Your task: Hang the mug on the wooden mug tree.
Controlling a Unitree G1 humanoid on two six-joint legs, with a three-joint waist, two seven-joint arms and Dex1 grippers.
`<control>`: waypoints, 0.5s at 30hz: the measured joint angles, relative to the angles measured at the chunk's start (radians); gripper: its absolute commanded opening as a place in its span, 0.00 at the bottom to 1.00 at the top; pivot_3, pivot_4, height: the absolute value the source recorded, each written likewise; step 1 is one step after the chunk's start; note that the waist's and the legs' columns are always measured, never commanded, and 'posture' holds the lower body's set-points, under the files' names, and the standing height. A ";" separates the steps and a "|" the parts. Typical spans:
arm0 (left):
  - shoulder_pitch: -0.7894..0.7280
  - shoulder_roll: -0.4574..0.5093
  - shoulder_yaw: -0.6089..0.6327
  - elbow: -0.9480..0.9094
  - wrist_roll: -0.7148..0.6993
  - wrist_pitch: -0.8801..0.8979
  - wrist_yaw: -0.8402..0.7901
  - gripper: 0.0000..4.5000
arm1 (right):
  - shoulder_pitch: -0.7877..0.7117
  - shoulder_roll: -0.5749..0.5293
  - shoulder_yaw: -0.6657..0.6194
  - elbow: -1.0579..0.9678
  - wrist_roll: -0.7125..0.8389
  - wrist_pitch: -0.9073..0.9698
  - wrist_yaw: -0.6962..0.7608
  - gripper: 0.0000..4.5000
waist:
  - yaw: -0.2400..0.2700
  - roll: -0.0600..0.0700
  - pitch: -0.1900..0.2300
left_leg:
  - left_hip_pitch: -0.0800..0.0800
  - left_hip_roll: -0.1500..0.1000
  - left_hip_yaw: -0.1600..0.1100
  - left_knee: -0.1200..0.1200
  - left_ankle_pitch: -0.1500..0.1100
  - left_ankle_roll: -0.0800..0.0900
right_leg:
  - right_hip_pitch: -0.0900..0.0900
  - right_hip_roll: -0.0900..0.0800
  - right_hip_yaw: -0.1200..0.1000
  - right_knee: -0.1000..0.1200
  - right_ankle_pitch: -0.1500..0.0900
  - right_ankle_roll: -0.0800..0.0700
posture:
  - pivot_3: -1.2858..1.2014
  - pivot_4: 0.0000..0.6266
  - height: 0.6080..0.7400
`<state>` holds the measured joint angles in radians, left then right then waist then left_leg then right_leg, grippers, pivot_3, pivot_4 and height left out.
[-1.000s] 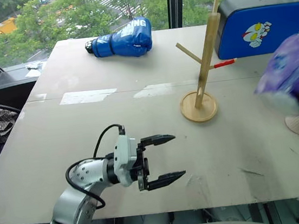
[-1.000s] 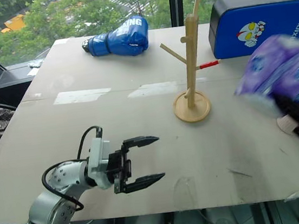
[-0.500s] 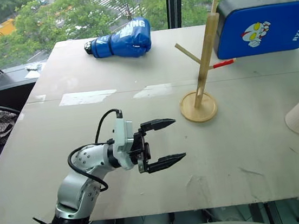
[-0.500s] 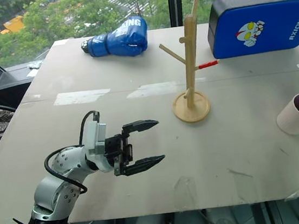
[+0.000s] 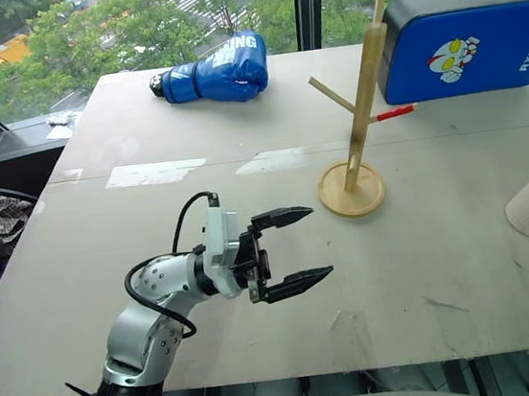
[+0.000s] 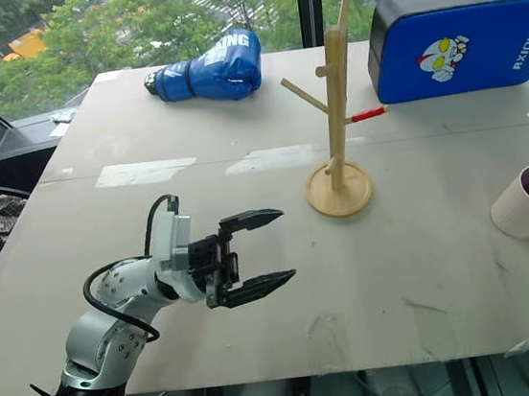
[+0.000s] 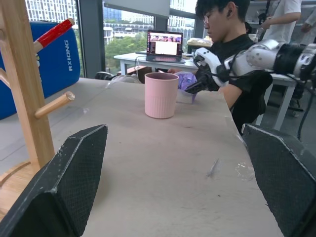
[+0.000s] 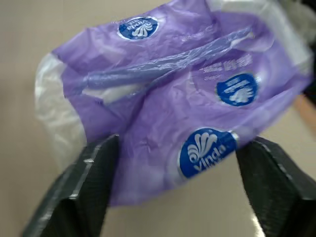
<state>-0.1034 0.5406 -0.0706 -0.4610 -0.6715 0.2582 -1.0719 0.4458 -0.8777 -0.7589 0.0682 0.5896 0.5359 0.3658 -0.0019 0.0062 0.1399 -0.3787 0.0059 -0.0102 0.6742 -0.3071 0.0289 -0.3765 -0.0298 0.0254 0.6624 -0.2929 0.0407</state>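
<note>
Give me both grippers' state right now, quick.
Left gripper: open, holding nothing, above the table.
Right gripper: open, its black fingers either side of the purple-and-white soft plastic packet; whether they touch it cannot be told.

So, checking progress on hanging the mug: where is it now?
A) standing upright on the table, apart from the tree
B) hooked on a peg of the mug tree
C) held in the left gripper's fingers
A: the mug stands upright on the table, well clear of the wooden mug tree; the open left gripper holds nothing.
</note>
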 measured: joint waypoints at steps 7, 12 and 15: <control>-0.005 0.002 -0.006 0.004 0.001 -0.002 -0.028 1.00 | 0.110 -0.010 -0.101 -0.044 -0.062 -0.232 0.344 0.84 | -0.019 -0.005 0.003 | 0.001 0.000 0.003 0.000 0.000 0.000 | 0.003 0.000 0.003 0.000 0.000 0.000 | 0.52 0.24 1.00; -0.010 0.004 -0.006 0.005 0.000 -0.002 -0.034 1.00 | 0.012 -0.096 -0.099 0.054 -0.089 -0.285 0.470 0.84 | -0.011 -0.005 0.003 | 0.004 0.000 0.003 0.000 0.000 0.000 | 0.002 0.001 0.003 0.001 0.000 0.000 | 0.52 0.24 1.00; -0.005 0.012 0.004 0.001 0.000 0.001 -0.032 1.00 | -0.099 -0.153 -0.037 0.163 -0.138 -0.339 0.511 0.84 | -0.010 -0.006 0.004 | 0.003 0.000 0.002 0.000 0.000 0.000 | 0.001 0.000 0.003 0.000 0.000 0.000 | 0.52 0.24 1.00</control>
<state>-0.1088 0.5521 -0.0662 -0.4596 -0.6715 0.2588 -1.1036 0.3467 -1.0310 -0.7963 0.2312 0.4516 0.1972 0.8767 -0.0120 -0.0002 0.1438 -0.3759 0.0061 -0.0078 0.6745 -0.3070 0.0287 -0.3751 -0.0296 0.0279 0.6626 -0.2927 0.0406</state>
